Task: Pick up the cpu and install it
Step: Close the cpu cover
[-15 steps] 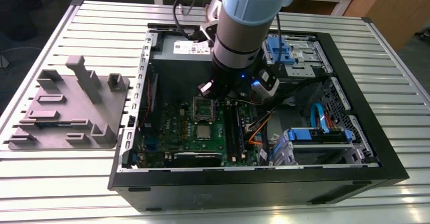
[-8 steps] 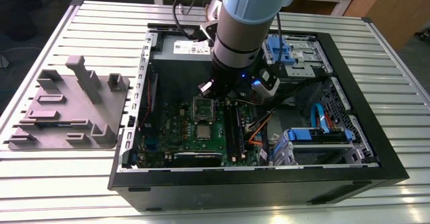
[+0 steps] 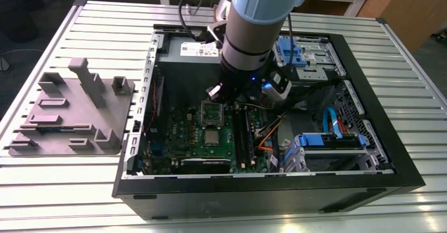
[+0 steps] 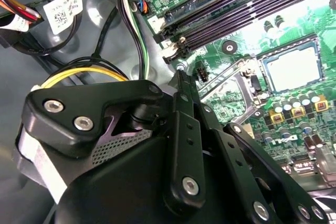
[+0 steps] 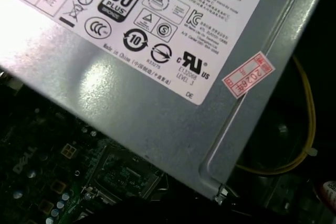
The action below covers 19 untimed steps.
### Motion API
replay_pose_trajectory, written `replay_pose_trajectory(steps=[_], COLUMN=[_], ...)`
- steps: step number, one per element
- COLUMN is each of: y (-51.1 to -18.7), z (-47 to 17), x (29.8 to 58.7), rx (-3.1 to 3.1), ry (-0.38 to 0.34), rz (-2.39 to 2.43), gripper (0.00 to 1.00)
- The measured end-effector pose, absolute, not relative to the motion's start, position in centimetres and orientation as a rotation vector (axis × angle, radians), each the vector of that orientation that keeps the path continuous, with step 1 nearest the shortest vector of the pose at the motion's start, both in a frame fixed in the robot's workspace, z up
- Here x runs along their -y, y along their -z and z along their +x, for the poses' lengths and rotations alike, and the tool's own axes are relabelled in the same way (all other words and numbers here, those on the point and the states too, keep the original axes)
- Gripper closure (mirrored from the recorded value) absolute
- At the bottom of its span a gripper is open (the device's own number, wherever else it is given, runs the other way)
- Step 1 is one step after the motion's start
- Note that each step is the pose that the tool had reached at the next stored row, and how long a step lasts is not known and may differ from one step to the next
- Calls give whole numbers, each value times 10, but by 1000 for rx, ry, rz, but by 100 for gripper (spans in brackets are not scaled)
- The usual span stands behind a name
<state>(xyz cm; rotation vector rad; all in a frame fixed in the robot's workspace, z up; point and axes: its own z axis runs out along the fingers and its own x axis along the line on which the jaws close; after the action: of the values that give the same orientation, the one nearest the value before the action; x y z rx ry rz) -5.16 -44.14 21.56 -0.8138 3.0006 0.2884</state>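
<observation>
You are holding the pincer (image 4: 180, 77) just beside the open socket frame (image 4: 239, 74), where the cpu (image 4: 291, 68) seems to be lying flat. The pincer is not spread. Be keeping it level and pressing nothing hard. Memory slots (image 4: 247, 9), yellow cables (image 4: 84, 72) and the power supply box (image 5: 157, 77) are crowding you.

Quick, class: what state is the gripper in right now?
Gripper: closed; it hangs over the green board.

one pc case (image 3: 269, 191), inside it one green board (image 3: 183, 133), one cpu (image 3: 211, 135), two blue drive caddies (image 3: 289, 52) (image 3: 332, 140) — beside it one grey tray (image 3: 70, 112)
</observation>
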Motion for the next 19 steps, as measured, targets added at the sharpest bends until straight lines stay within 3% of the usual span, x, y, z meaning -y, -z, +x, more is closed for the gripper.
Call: replay_pose_trajectory(steps=[19], y=[-219], z=[-52], x=[445], rx=[-2971], ry=[-288], rz=[-944], gripper=[90])
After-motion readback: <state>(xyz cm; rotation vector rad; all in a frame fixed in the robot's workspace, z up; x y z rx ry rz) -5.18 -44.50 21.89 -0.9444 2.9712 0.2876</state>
